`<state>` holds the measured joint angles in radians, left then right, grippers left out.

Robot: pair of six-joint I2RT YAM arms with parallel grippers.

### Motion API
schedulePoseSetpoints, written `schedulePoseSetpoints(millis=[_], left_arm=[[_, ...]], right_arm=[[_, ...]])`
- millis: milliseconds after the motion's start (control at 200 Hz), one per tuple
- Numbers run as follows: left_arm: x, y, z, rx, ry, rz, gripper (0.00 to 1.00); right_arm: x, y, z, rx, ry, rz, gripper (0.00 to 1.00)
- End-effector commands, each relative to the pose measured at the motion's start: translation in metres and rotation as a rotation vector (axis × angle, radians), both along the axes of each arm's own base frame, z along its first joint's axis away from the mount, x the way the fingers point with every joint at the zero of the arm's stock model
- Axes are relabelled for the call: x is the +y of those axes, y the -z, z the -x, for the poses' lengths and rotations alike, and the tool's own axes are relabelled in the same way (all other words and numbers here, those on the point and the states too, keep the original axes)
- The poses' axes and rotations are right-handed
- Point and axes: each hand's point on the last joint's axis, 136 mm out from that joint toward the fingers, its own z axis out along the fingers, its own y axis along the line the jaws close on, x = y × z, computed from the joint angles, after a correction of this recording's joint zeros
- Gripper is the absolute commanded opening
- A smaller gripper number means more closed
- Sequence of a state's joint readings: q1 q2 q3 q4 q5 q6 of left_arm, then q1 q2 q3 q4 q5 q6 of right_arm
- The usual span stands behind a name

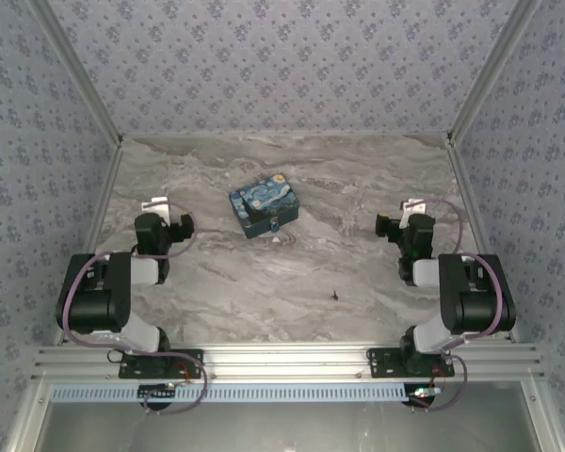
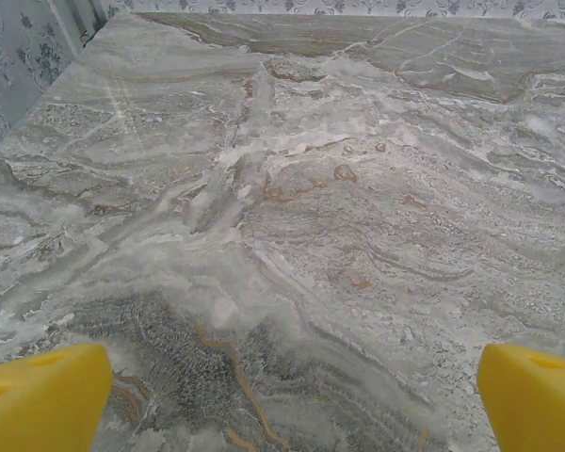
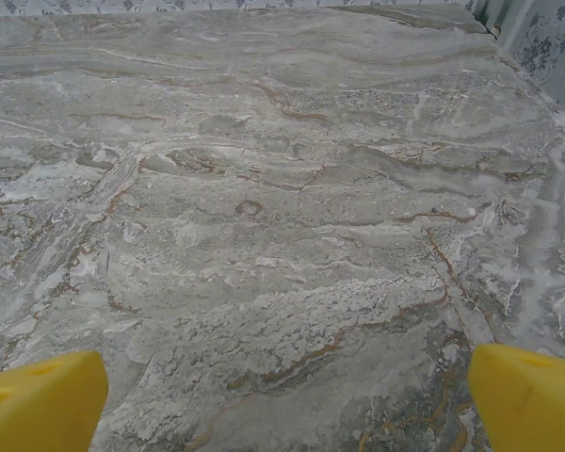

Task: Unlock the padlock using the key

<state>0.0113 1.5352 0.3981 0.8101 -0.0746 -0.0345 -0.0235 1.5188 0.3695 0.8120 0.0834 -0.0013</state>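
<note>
We see the tiny thin dark metal key (image 1: pixel 335 295) lying on the grey marbled surface (image 1: pixel 217 282) toward its near edge, well apart from the blue-and-yellow starry-night printed box (image 1: pixel 262 205) mid-surface, whose near side carries the small blue padlock (image 1: pixel 277 226). The left jaws stand spread wide, yellow fingertips (image 2: pixel 42 400) over bare marble by the left edge. The right jaws stand equally wide, yellow fingertips (image 3: pixel 40 400) by the right edge.
</note>
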Motion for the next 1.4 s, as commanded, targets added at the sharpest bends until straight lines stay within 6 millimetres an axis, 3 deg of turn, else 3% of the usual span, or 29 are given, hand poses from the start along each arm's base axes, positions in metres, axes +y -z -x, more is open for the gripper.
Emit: schedulePoseSetpoints(millis=[0, 600, 760, 894, 1049, 1284, 1394], left_arm=[[-0.002, -0.007, -0.005, -0.018, 0.016, -0.003, 0.99], [0.003, -0.009, -0.004, -0.018, -0.018, -0.002, 0.99], [0.012, -0.038, 0.007, -0.051, -0.074, -0.005, 0.99], [0.012, -0.074, 0.022, -0.082, -0.084, 0.008, 0.99], [0.025, -0.112, 0.047, -0.014, -0.226, 0.159, 1.00], [-0.015, -0.123, 0.071, 0.103, -0.097, 0.398, 0.99], [-0.045, -0.122, 0.080, 0.111, 0.025, 0.528, 0.99]], right_arm=[[-0.001, -0.006, -0.005, -0.018, 0.009, 0.013, 1.00], [-0.002, -0.007, -0.005, -0.021, 0.008, 0.010, 1.00], [0.003, -0.014, -0.009, 0.003, -0.024, 0.001, 1.00], [0.007, -0.026, -0.009, 0.062, -0.041, -0.006, 1.00], [0.019, -0.046, 0.002, 0.112, -0.037, -0.108, 1.00], [0.069, -0.071, 0.032, 0.203, -0.140, -0.124, 1.00], [0.089, -0.079, 0.053, 0.246, -0.157, -0.166, 1.00]])
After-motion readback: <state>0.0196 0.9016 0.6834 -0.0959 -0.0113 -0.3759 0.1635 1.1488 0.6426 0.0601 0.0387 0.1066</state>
